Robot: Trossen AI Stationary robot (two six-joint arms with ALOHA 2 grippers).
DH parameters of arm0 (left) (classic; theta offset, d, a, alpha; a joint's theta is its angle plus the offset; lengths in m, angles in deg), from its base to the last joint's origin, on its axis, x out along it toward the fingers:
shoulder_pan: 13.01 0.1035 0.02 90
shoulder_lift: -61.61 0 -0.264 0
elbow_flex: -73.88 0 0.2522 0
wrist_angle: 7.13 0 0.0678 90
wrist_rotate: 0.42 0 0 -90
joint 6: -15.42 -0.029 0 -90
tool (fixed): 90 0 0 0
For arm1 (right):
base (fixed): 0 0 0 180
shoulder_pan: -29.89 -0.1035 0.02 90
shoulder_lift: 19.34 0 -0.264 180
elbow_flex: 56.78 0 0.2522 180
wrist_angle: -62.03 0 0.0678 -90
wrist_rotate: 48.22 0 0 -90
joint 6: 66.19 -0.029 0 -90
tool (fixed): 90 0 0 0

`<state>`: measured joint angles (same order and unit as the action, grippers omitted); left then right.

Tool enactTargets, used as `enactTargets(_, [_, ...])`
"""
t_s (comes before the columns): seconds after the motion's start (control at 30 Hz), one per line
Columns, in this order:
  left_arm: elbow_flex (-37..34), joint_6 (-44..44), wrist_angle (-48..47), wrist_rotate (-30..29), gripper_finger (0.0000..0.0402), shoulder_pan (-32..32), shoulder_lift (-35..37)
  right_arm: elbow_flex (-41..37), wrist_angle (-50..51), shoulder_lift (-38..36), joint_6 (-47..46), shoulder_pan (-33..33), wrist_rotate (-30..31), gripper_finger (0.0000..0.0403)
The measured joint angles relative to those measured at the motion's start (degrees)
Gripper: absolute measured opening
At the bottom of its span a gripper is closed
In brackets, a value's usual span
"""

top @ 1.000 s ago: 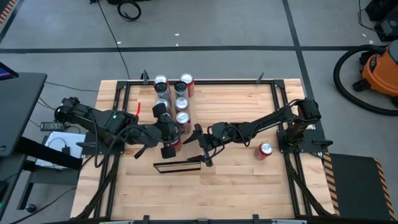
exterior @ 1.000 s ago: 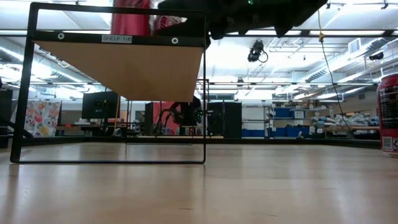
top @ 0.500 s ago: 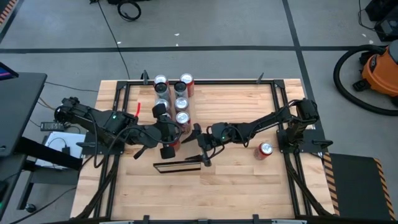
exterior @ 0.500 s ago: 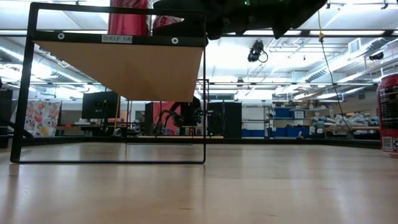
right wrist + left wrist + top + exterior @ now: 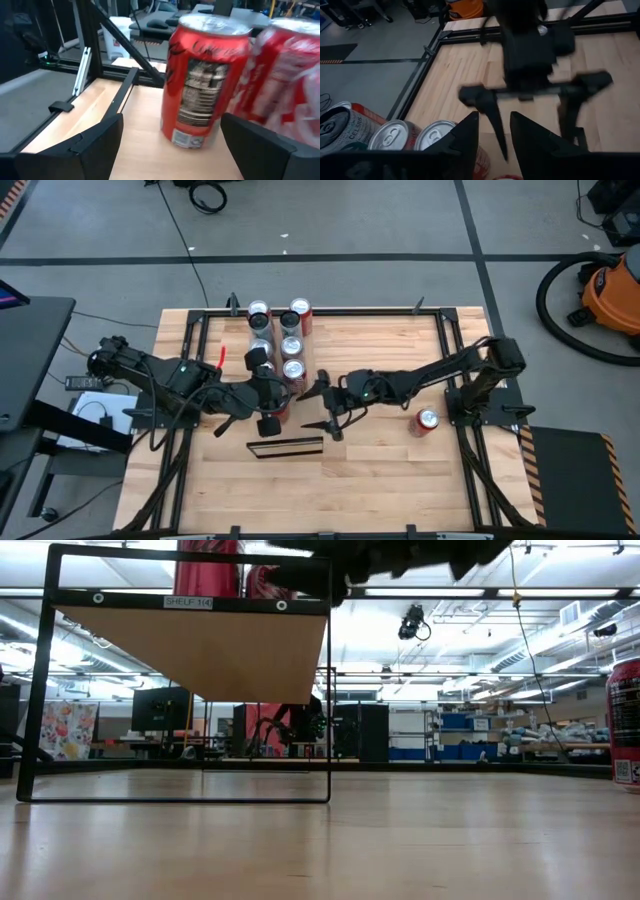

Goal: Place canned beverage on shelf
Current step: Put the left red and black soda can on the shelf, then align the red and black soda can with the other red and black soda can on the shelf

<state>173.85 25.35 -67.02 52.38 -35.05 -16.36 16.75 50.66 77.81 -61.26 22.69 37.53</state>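
right gripper [image 5: 325,402] spread wide, empty, mid-table right of shelf [image 5: 285,447] | red can [image 5: 204,79] upright on shelf before it | left gripper [image 5: 268,405] narrow, beside cans | spare can [image 5: 427,420] standing right

Both arms reach toward the table's middle. The right gripper [image 5: 325,402] is spread wide — its fingers [image 5: 75,142] splayed far apart, holding nothing. The left gripper [image 5: 268,406] sits just to its left, facing it — fingers [image 5: 462,137] set a narrow gap apart.
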Motion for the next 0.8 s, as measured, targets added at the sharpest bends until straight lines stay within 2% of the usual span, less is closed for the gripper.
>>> enactTargets(0.23, [0.0, -0.1, -0.2, 0.0, 0.0121, -1.3, 0.0, 0.0, 17.8, -10.0, 1.3, -0.2, 0.2, 0.0346])
enactTargets(0.4, [0.0, -0.3, 0.0, 0.0, 0.0121, -1.3, 0.0, 0.0, 35.2, -16.4, 2.7, -1.4, 0.7, 0.0346])
enactTargets(0.6, [-0.1, -0.3, 0.0, 0.0, 0.0121, -1.3, 0.0, 0.0, 55.0, -20.8, 3.7, -5.5, 9.6, 0.0346])
enactTargets(0.8, [-0.1, -1.9, 0.0, 0.0, 0.0121, -0.9, 0.0, 0.0, 70.5, -23.6, -10.4, -9.1, 13.6, 0.0346])
